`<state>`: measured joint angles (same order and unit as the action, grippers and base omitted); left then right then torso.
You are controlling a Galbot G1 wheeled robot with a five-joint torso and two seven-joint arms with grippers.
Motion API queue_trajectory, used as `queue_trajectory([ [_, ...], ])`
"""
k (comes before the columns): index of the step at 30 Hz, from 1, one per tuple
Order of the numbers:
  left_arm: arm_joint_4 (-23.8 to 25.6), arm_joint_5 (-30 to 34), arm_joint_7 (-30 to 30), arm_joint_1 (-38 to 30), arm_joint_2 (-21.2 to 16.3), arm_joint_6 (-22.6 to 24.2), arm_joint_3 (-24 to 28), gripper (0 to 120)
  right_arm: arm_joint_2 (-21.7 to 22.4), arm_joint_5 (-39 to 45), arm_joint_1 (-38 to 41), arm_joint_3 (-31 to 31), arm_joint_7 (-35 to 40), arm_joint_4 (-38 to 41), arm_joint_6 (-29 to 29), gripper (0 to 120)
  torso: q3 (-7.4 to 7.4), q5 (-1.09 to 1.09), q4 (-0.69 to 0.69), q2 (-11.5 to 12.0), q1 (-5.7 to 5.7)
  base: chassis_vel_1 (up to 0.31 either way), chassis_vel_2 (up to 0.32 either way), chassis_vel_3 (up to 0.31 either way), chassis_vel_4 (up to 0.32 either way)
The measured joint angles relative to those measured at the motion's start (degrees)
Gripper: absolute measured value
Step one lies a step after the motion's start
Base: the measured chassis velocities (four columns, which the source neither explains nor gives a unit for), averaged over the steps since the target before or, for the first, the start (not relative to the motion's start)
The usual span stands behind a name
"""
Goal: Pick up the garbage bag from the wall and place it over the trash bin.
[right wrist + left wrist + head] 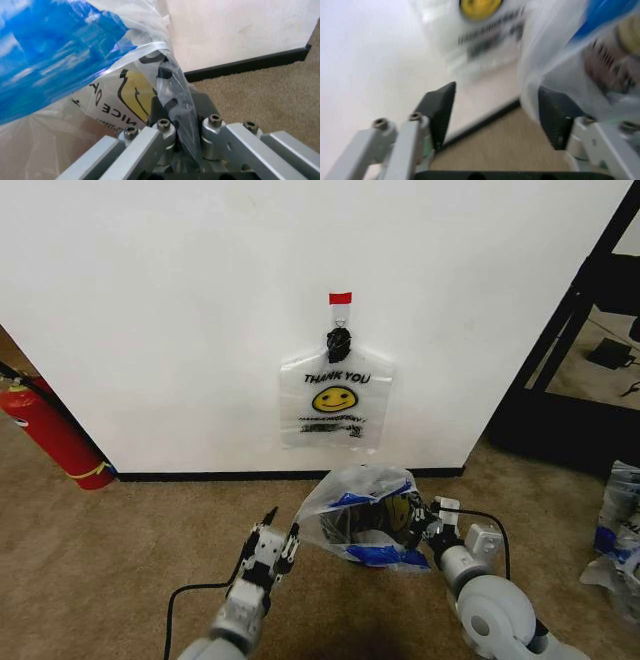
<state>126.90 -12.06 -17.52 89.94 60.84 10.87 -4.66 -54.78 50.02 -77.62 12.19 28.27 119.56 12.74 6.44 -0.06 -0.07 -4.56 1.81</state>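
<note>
— Three bags, by our count. Which one do we have?

— We have the garbage bag (362,515), the crumpled clear one with blue patches and dark lettering. It hangs from our right gripper, just in front of the wall (180,310) and its black baseboard (200,475). Through the plastic we see the bag's printing, but no bin underneath.

— And the bag on the wall?

— A flat bag with a yellow smiley face (335,408) hangs on the wall above the garbage bag, from a black hook (339,343) under a small red tape tab (340,298).

— How do our grippers stand?

— Our right gripper (425,518) is at the side of the garbage bag nearest the black shelf frame (580,310). In the right wrist view its fingers (212,131) are pinched together with a fold of the garbage bag (170,86) caught between them.

— And the left?

— Our left gripper (280,535) is on the garbage bag's other side, toward the red fire extinguisher (50,430). Its jaws are spread wide. In the left wrist view one black pad (555,112) is just beside the bag's edge (560,63); whether it touches, we cannot tell. Carpet (120,560) shows between the pads.
</note>
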Motion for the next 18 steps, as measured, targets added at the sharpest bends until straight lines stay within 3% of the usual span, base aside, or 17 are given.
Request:
queue_trajectory([
  [3,-0.11,-5.95,3.51,-0.73,0.02,-5.89,-0.03,75,0.15,-2.69,-0.42,-1.28,-0.32,-0.58,-0.83,1,0.00,0.01,-0.02,0.00,0.00,0.000,0.000,0.000,0.000],
  [9,0.13,-10.10,12.48,-1.65,-0.47,-13.53,0.02,95,-0.17,-9.18,-0.49,-3.29,-1.66,-2.60,-3.54,1,0.00,0.02,-0.02,0.00,0.00,0.000,0.000,0.000,0.000],
  [14,-2.87,-15.11,17.38,-3.59,0.23,-17.00,1.66,100,-0.29,-13.63,0.02,-4.35,-2.92,-3.14,-5.54,1,0.00,0.01,0.00,0.00,0.00,0.000,0.000,0.000,0.000],
  [18,-5.25,-18.42,17.66,-5.73,1.15,-16.77,3.37,100,-0.14,-16.85,-0.23,-4.84,-4.07,-3.22,-6.61,1,0.00,0.00,-0.01,0.00,0.00,0.000,0.000,0.000,0.000],
])
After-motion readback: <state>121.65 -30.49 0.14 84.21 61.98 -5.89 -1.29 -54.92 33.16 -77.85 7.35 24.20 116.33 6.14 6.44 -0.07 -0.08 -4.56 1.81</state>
